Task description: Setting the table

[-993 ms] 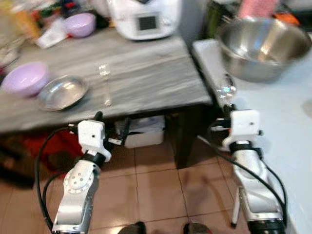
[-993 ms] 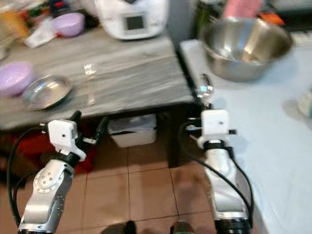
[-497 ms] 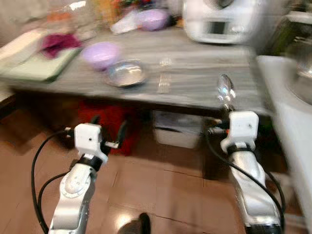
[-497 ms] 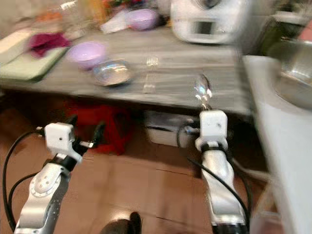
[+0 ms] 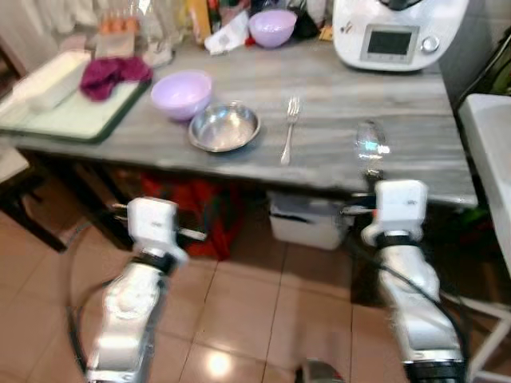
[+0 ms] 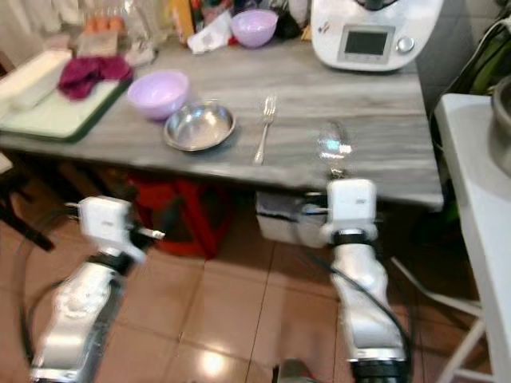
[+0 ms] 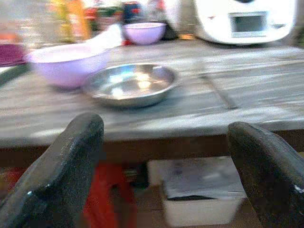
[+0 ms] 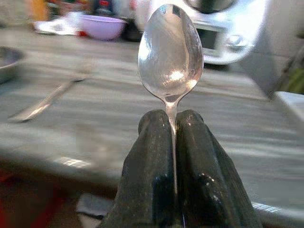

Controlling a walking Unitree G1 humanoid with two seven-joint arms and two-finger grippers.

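Note:
My right gripper (image 8: 172,118) is shut on the handle of a silver spoon (image 8: 171,52), held about level with its bowl just over the near edge of the grey wooden table (image 5: 407,120). On the table lie a fork (image 5: 289,129), a shallow steel dish (image 5: 224,126) and a lilac bowl (image 5: 182,89), all to the left of the spoon (image 5: 369,146). My left gripper (image 7: 165,128) is open and holds nothing, in front of the table's front edge and facing the steel dish (image 7: 130,84).
A white kitchen appliance (image 5: 397,32) and a second lilac bowl (image 5: 273,25) stand at the table's back. A green tray (image 5: 64,120) with a maroon cloth (image 5: 112,73) sits far left. A white box (image 5: 307,225) and something red (image 5: 200,215) are under the table. A white counter (image 5: 491,136) is at right.
The camera has swung left, so the table now fills the middle and the big steel bowl has left the view. The spoon stays gripped about level; the left gripper stays open.

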